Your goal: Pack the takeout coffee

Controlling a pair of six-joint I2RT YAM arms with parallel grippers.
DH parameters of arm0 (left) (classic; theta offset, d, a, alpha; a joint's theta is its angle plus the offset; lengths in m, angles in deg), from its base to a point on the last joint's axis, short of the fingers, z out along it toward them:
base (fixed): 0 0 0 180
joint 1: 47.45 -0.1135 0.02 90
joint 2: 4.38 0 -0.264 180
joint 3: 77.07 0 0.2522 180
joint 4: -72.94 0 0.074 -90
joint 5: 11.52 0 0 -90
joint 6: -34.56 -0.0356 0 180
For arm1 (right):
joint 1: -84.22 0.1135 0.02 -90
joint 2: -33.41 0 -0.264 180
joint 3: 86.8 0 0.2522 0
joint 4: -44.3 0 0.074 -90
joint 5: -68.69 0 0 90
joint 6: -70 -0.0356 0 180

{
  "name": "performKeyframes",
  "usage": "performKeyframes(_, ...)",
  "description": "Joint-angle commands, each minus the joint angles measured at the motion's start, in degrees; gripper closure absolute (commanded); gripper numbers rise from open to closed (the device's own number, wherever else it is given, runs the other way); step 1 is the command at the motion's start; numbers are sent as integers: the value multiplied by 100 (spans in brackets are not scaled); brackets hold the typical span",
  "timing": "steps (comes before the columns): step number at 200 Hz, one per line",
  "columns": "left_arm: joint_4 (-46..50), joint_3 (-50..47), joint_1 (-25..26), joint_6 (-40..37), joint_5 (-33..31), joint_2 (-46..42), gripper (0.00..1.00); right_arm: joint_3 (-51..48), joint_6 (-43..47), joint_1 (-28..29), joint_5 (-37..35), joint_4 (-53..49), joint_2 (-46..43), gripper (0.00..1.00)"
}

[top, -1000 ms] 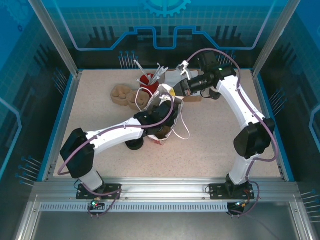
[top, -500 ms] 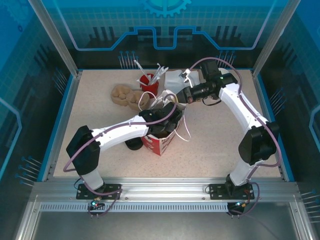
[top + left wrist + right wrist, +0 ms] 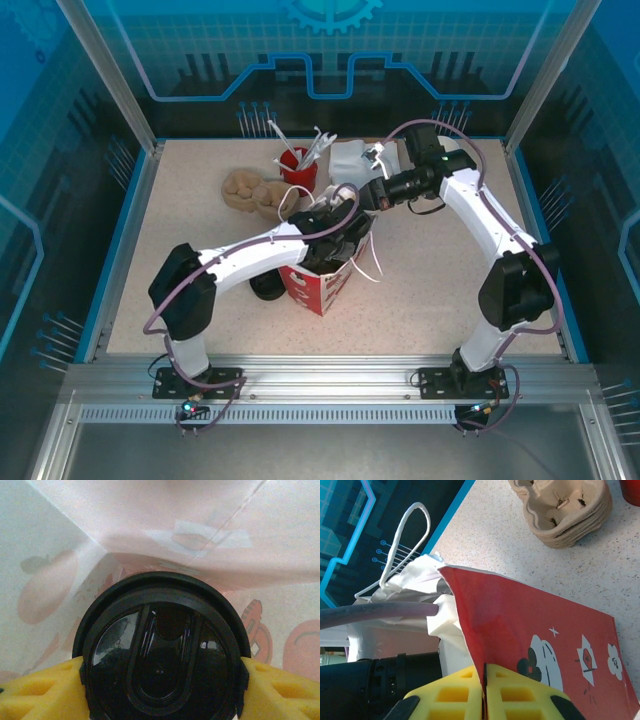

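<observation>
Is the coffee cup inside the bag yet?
Inside. The left gripper holds the takeout coffee, and the inside of the bag surrounds it.

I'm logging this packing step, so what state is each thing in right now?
coffee cup: lid on, inside the bag, gripped.
paper bag: standing, mouth open, edge pinched.
left gripper: shut on the coffee cup.
right gripper: shut on the paper bag's edge.
cup carriers: stacked, empty.
</observation>
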Motion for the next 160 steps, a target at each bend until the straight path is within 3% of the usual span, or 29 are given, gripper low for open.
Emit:
performKeyframes(1,44,209,-211,239,315,401,32,-109,48,114,718,-614,-291,89)
performKeyframes(78,238,347,-276,194,605,734,33,107,-186,-100,420,-592,-275,71)
performKeyframes(160,348,581,-279,129,727,988,33,1574,-750,-323,-499,-1088,-243,52)
